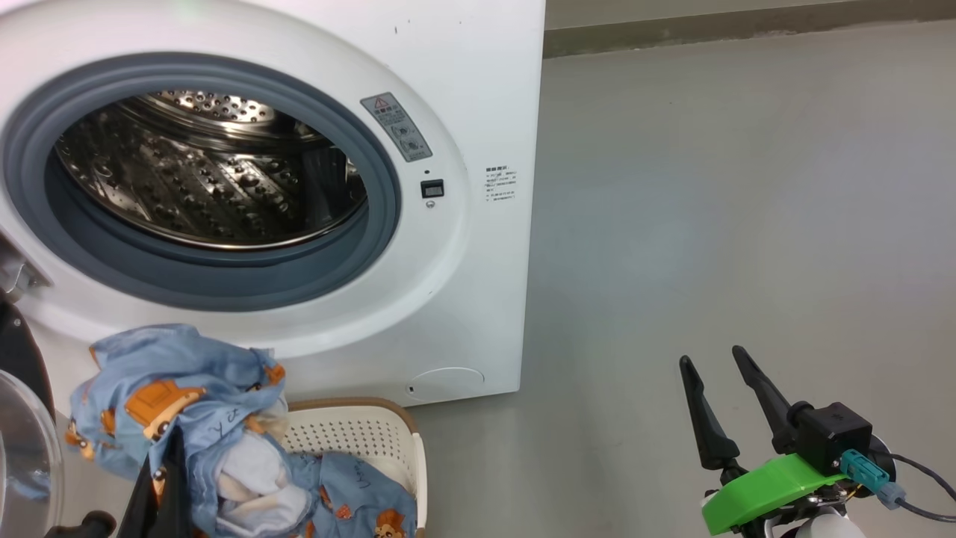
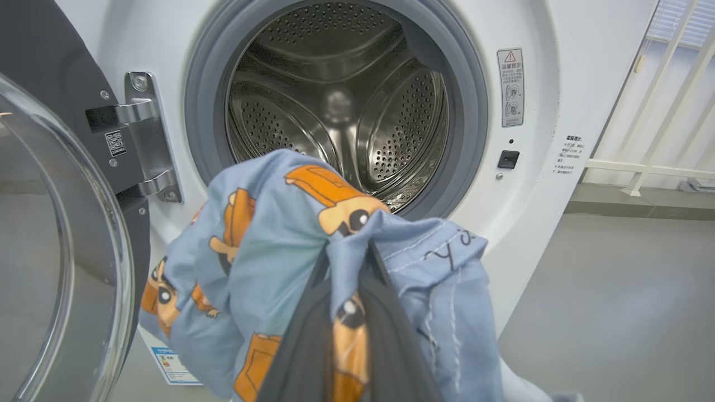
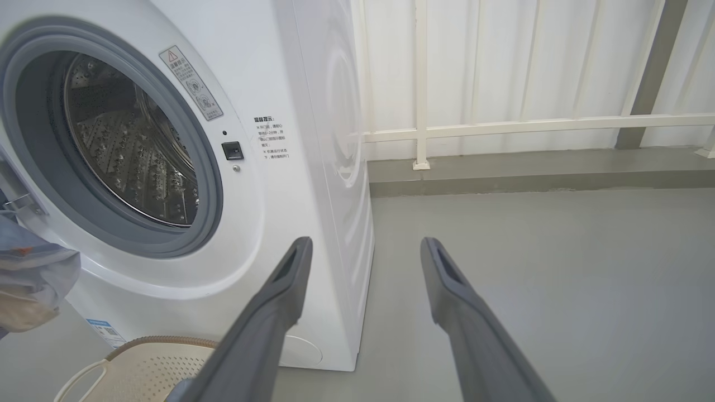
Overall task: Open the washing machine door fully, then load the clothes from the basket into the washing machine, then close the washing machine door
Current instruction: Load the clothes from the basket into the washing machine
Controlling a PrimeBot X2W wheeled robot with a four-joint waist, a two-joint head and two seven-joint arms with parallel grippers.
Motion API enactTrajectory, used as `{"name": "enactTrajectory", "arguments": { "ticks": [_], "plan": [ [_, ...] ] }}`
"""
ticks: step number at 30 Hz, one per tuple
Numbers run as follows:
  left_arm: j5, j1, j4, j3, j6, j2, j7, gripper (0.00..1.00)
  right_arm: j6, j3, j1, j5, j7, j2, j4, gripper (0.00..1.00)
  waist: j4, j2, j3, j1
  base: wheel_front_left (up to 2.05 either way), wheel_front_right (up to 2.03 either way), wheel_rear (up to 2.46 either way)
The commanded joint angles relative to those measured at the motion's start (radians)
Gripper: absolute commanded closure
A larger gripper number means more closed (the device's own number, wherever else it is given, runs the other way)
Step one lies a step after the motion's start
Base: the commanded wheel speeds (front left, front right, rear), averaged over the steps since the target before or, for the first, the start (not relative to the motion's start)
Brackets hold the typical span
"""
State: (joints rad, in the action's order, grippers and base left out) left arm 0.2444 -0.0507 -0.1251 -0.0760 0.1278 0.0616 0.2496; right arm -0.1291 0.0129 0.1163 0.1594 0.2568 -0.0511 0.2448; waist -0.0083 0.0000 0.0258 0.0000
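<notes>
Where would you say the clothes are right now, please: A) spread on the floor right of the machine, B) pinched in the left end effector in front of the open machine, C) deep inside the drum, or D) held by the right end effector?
B: the left end effector is shut on the clothes over the basket, the drum is bare, and the right end effector stands open and empty.

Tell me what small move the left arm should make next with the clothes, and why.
Probably raise the left tool and carry it forward toward the drum. It is shut on the clothes, which hang over the basket, below the grey gasket's lower lip, and the washing machine door stands swung open at the left, so the opening looks free.
</notes>
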Motion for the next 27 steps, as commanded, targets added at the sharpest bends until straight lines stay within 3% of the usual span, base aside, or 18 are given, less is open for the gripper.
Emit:
{"name": "enactTrajectory", "arguments": {
  "ticks": [1, 15, 27],
  "plan": [
    [-0.01, 0.012, 0.037, -0.039, 0.003, 0.008, 0.012, 1.0, -0.002, 0.019, 0.004, -0.013, 0.005, 0.001, -0.026, 0.0, 0.001, 0.0, -0.001, 0.0, 0.0, 0.0, 0.0],
    [-0.014, 0.02, 0.033, -0.031, 0.003, -0.006, 0.012, 1.0, -0.002, 0.021, -0.001, -0.005, 0.005, 0.001, -0.026, 0.0, 0.002, 0.0, 0.007, 0.0, 0.0, 0.0, 0.0],
    [-0.006, 0.15, 0.012, -0.019, 0.003, -0.008, 0.012, 1.0, -0.002, 0.03, 0.02, -0.007, 0.005, 0.001, -0.034, 0.0, -0.023, 0.0, 0.093, 0.0, 0.0, 0.0, 0.0]
  ]
}}
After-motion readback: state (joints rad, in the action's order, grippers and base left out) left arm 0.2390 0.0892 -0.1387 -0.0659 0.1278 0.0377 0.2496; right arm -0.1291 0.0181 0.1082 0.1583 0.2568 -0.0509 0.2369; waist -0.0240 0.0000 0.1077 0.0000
